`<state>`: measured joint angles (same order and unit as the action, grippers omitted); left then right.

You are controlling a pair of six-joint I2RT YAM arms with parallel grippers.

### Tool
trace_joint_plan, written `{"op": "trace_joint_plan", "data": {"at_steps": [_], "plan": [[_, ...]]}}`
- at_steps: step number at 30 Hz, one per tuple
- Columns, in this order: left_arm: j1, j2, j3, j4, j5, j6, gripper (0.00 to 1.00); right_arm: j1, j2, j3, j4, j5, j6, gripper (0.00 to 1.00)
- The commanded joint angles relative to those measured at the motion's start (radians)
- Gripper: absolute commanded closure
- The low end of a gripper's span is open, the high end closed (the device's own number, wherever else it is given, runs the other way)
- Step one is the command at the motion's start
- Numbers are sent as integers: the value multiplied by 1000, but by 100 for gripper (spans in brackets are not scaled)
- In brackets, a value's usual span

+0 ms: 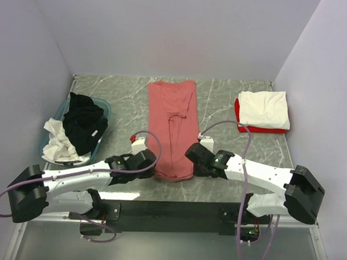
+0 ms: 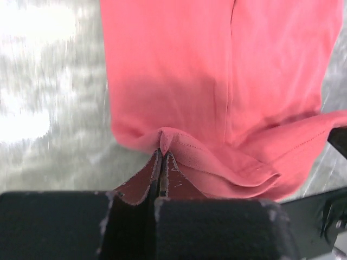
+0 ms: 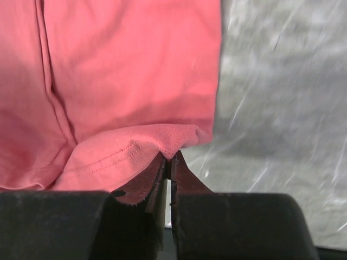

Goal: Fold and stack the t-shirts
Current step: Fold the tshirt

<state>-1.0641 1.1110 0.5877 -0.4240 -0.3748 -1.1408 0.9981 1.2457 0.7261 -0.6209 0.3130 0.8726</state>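
While the pink one is being handled, far left of the top view a teal basin (image 1: 64,110) holds a black t-shirt (image 1: 85,122) & a crumpled white t-shirt (image 1: 60,142), both unfolded.

Moving right, the left gripper (image 2: 162,156) has its jaws pinched tight on the near-left corner of the salmon-pink t-shirt (image 1: 172,121). Its wrist view shows hem cloth bunched right btwn the tips. The shirt lies down the ctr of the frame as a long narrow strip w/ its sides folded in. Its far end is at upper ctr & its near hem at lower ctr by the arms, on the grey marble table (image 1: 220,100).

Next over, the right gripper (image 3: 169,158) is likewise clamped on the near-right corner of the same hem.

Upper right, a folded cream-white t-shirt (image 1: 264,108) sits on top of a red t-shirt (image 1: 238,114), i.e. the stack so far.

My read: the lengthwise fold is done & the crosswise fold is in hand. The next move prob. needs both arms lifting the hem together at the same height. They'd carry it toward the top of the frame & lay it over the far end w/out letting the strip splay open. After that it goes onto the stack, w/ two left in the basin.
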Motion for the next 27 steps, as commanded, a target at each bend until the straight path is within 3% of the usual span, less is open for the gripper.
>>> {"op": "trace_joint_plan", "data": {"at_steps": [1,11,27], "plan": [[67,42,52,94,34,117,100,-65,50,68,75,11,-128,100],[262,236,159,198,79,294,100,-243,266,240,158,-43,-293,100],[521,535,444,284,191,472,100,-437,581,579,133,-95,-445,100]]}}
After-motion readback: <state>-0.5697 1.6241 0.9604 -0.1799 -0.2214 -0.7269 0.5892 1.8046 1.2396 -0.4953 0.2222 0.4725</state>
